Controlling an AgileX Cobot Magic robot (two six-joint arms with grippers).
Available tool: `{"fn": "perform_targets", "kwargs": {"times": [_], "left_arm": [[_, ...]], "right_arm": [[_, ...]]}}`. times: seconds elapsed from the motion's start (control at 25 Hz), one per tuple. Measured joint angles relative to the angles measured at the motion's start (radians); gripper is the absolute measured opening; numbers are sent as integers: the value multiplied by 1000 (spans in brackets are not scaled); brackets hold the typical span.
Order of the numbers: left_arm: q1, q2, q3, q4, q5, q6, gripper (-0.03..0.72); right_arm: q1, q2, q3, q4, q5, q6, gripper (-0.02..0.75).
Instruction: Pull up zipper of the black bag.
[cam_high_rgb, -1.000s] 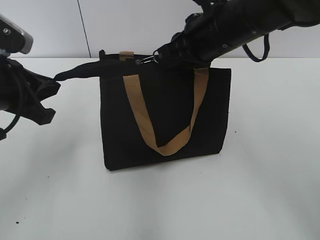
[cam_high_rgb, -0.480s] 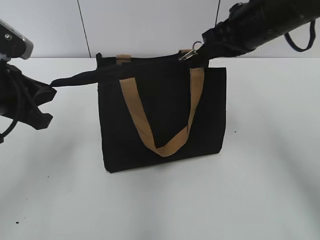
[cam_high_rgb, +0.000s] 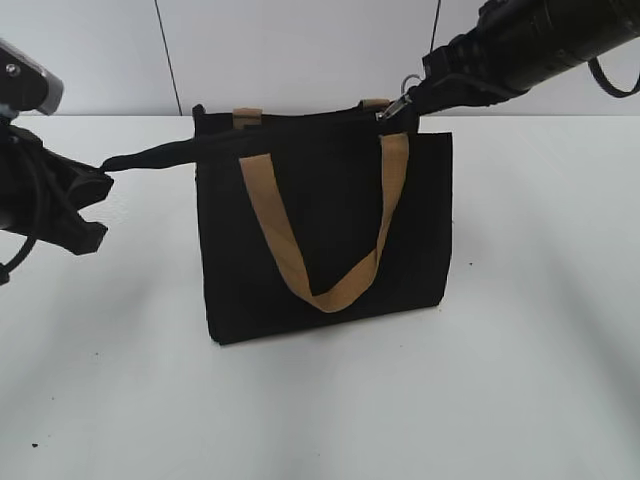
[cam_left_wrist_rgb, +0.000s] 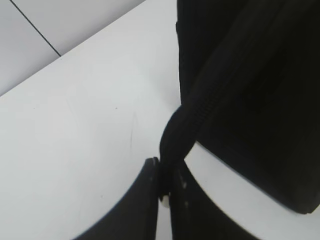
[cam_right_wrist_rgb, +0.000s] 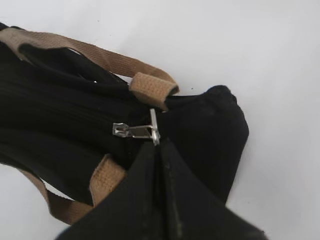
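Note:
The black bag (cam_high_rgb: 320, 220) stands upright on the white table with its tan handles (cam_high_rgb: 300, 270) hanging down the front. The zipper (cam_high_rgb: 398, 105) is a silver slider with a ring pull, near the right end of the bag's top edge; it also shows in the right wrist view (cam_right_wrist_rgb: 135, 131). My right gripper (cam_high_rgb: 412, 108) is shut on the ring pull (cam_right_wrist_rgb: 155, 131). My left gripper (cam_high_rgb: 100, 172) is shut on the black tail of the zipper track (cam_left_wrist_rgb: 172, 140), stretched out to the left of the bag (cam_left_wrist_rgb: 260, 100).
The white table (cam_high_rgb: 320, 400) carries only the bag. A white wall with a dark seam (cam_high_rgb: 165, 55) stands behind. My left arm (cam_high_rgb: 40, 190) sits low at the left edge and my right arm (cam_high_rgb: 540, 45) crosses the upper right.
My right gripper has drawn the slider from the left part of the bag's top edge to near its right end. The left gripper has kept its hold on the tail.

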Motion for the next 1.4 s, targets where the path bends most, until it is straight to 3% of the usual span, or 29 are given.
{"fn": "perform_targets", "kwargs": {"times": [0.08, 0.16, 0.36, 0.48, 0.88, 1.4], "left_arm": [[0, 0, 0, -36, -2, 0, 32], [0, 0, 0, -88, -4, 0, 67], [0, -1, 0, -232, 5, 0, 410], [0, -19, -6, -323, 72, 0, 515], [0, -239, -25, -430, 389, 0, 530], [0, -725, -30, -421, 866, 0, 515]], "right_arm": [[4, 0, 0, 11, 6, -9, -3], [13, 0, 0, 16, 15, -17, 63], [25, -8, 0, 18, 61, -9, 405], [25, -32, 0, 17, 94, 25, 523], [25, -114, 0, 8, 210, 142, 559], [27, -346, 0, -120, 522, 226, 559]]}}
